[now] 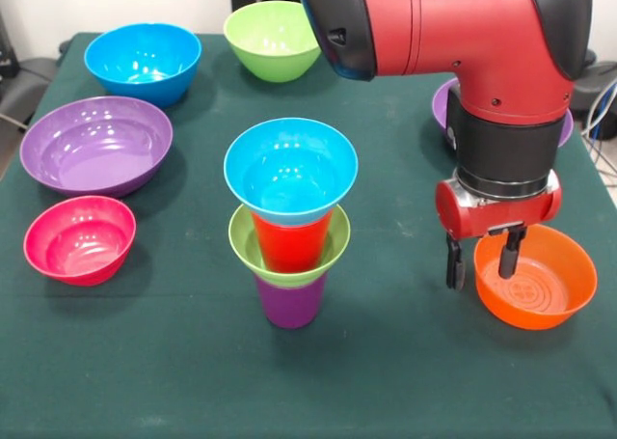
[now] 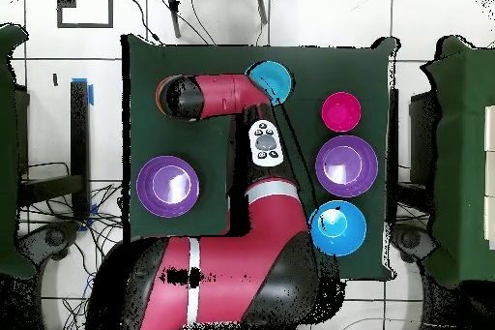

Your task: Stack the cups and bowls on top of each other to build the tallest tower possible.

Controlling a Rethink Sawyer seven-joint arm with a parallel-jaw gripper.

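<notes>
In the overhead view the arm (image 2: 242,239) hid the gripper, the orange bowl, the lime bowl and most of the tower; we saw only the tower's blue top bowl (image 2: 272,79) beside the arm's elbow. In the front view the arm covered nearly all of a second purple bowl (image 1: 442,103) at the bench's (image 1: 386,381) right side, leaving only slivers of rim.

From the front, the gripper (image 1: 480,256) hung with its two fingers parted and nothing between them; one finger pointed into the orange bowl (image 1: 536,276), the other stood just outside that bowl's rim on the tower's side. Whether either finger touched the bowl we could not tell.

The tower (image 1: 290,222) stood near the bench's middle, apart from the gripper: a purple cup (image 1: 289,302) at the base, a small lime bowl (image 1: 243,244), a red cup (image 1: 289,243), and a blue bowl on top. A pink bowl (image 1: 80,239), a wide purple bowl (image 1: 96,145), a larger blue bowl (image 1: 143,63) and a lime bowl (image 1: 273,40) lay separately.
</notes>
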